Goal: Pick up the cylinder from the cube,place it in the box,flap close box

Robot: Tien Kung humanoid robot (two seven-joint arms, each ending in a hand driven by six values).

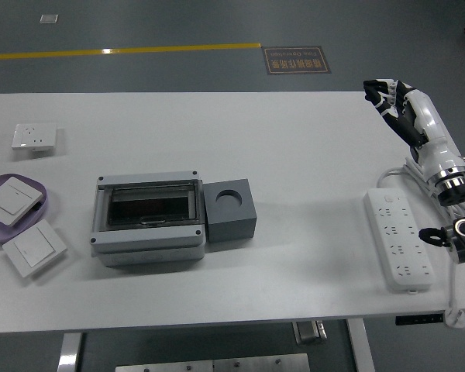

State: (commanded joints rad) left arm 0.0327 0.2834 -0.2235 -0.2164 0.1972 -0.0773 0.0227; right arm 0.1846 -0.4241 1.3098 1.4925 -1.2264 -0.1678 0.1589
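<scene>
Right robot hand: upper right of frame, raised near the desk's far corner, fingers curled together, holding nothing | cube: centre, touching box, its round socket empty | cylinder: not visible | box cover appears closed.

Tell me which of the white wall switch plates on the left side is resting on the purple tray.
The switch plate farthest left, lying on the purple tray. The other switch plate lies on the table in front of it, and the wall socket plate lies farther back.
</scene>
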